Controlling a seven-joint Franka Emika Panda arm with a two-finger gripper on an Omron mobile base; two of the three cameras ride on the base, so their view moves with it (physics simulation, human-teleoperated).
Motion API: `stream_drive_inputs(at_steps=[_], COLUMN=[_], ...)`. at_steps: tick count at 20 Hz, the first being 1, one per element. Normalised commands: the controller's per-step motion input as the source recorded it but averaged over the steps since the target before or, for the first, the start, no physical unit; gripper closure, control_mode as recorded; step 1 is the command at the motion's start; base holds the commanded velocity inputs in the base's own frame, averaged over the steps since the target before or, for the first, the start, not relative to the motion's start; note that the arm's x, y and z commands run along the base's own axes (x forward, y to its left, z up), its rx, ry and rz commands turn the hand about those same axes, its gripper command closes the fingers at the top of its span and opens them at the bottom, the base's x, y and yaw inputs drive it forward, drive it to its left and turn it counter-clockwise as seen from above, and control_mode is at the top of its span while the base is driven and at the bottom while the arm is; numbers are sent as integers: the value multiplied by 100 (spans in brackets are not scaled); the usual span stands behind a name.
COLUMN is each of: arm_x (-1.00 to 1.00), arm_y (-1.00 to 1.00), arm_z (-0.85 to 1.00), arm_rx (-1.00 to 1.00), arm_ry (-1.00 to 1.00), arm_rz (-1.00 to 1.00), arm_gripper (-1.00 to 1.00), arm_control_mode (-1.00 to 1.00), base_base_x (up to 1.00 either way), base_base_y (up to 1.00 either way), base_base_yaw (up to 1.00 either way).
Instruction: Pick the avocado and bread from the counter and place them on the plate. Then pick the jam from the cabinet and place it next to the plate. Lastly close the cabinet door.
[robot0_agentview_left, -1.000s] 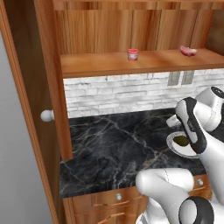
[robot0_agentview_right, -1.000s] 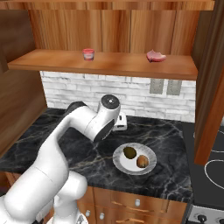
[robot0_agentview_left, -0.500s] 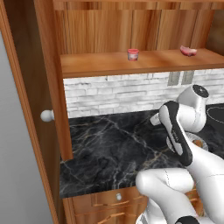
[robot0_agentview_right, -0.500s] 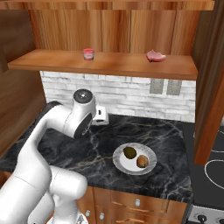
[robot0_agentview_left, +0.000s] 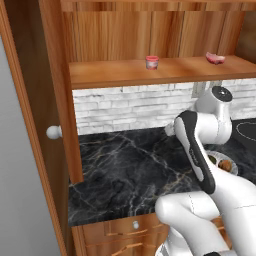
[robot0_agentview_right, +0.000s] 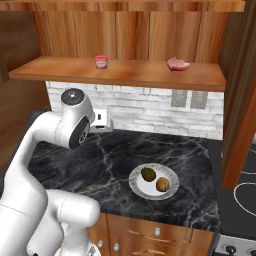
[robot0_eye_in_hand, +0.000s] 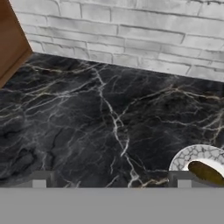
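Cabinet (robot0_agentview_right: 125, 30): reddish-brown wood with vertical plank grain, open-fronted, one shelf above a white brick wall.
Cabinet door (robot0_agentview_left: 35, 125): tall, swung open at the left edge of the left base view, round white knob (robot0_agentview_left: 53, 132) facing out.
Counter (robot0_agentview_right: 115, 165): black marble slab with pale and orange veins, running under the shelf to the brick wall.
Plate (robot0_agentview_right: 137, 186): round, white-grey, flat on the counter right of centre in the right base view; its rim also shows at the lower right of the hand view.
Gripper (robot0_eye_in_hand: 111, 177): above bare counter, left of the plate, fingers spread wide, nothing between them.
Avocado (robot0_agentview_right: 148, 174): dark olive lump on the plate, left of the bread.
Bread (robot0_agentview_right: 162, 184): orange-brown ball on the plate, just beside the avocado.
Jam (robot0_agentview_right: 101, 62): red-pink jar, upright on the cabinet shelf, well apart from a flat pink lump (robot0_agentview_right: 178, 64) further right.
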Motion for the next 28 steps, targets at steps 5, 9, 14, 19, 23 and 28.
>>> stream_drive_inputs(at_steps=[5, 9, 14, 19, 23, 28], arm_x=[-3, -9, -2, 0, 0, 0], arm_y=[0, 1, 3, 10, 14, 12], arm_z=[56, 48, 40, 37, 41, 40], arm_rx=[-4, 0, 0, 0, -1, -2], arm_ry=[0, -1, -3, -5, -8, -10], arm_rz=[-8, -5, -1, -2, -3, -3], arm_gripper=[-100, -100, -100, -100, -100, -100], arm_control_mode=[-100, -100, -100, -100, -100, -100], base_base_x=[0, 0, 0, 0, 0, 0], base_base_y=[0, 0, 0, 0, 0, 0], base_base_yaw=[0, 0, 0, 0, 0, 0])
